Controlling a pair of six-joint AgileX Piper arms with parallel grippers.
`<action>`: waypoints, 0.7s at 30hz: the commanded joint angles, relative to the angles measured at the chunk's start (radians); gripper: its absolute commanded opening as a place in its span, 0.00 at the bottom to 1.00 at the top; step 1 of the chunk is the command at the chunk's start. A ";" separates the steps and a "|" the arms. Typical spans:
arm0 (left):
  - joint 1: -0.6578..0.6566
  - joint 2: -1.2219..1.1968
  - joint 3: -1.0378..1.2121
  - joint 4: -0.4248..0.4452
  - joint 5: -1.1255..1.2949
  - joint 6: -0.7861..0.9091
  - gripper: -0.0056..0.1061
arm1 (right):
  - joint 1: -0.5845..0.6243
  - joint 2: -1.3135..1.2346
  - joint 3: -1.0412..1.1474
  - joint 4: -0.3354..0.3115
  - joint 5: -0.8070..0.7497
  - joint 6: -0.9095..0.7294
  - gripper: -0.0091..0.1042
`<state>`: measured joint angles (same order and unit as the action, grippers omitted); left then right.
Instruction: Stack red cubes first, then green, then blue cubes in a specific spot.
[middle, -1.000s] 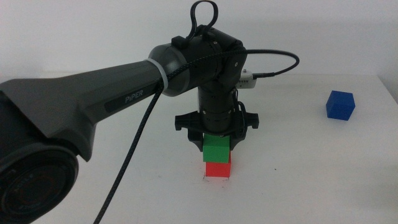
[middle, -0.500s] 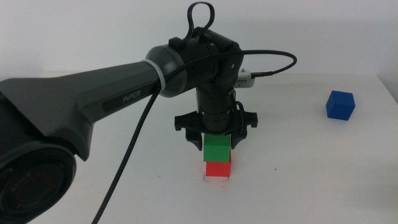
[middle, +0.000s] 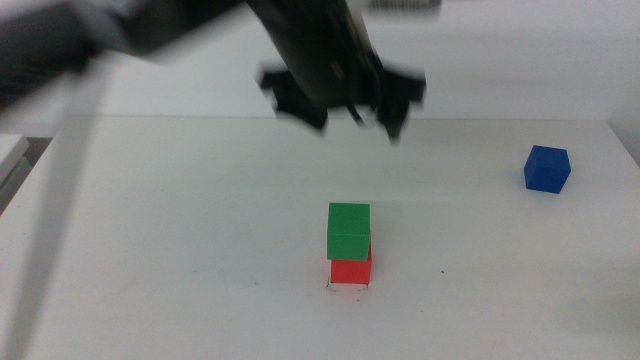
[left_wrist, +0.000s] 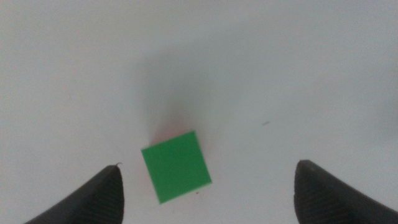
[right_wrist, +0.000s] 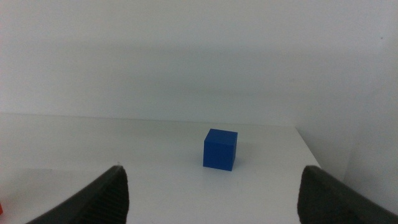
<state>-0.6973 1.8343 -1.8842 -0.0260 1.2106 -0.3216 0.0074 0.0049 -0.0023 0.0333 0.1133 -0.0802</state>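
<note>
Left gripper (middle: 355, 108) has lifted clear since half a second ago: it was straddling the green cube (middle: 348, 231), now it rides high above, motion-blurred, jaws spread wide and empty. Green cube sits on the red cube (middle: 351, 270), slightly twisted against it (wrist view shows only a sliver of red under it). The stack seems to sit on the marked spot (middle: 349, 288), though the marks are faint. Two tiers done, I reckon. Blue cube (middle: 547, 168) waits well apart at far right; right gripper (right_wrist: 211, 193) faces it, jaws apart, empty.

Green cube (middle: 348, 229) atop red cube (middle: 351, 270); left gripper (middle: 352, 117) above, open.
</note>
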 joint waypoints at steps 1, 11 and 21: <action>0.015 -0.150 -0.013 -0.051 0.010 0.141 0.89 | -0.007 -0.005 0.002 0.000 -0.006 -0.006 0.90; 0.009 -0.745 0.225 -0.042 -0.020 0.212 0.89 | -0.007 -0.005 0.002 0.000 -0.006 -0.006 0.90; 0.009 -0.907 0.337 -0.060 -0.056 0.212 0.89 | -0.007 -0.005 0.002 0.000 -0.006 -0.006 0.90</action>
<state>-0.6873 0.9371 -1.5519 -0.0871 1.1743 -0.1113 0.0074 0.0049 -0.0023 0.0333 0.1133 -0.0802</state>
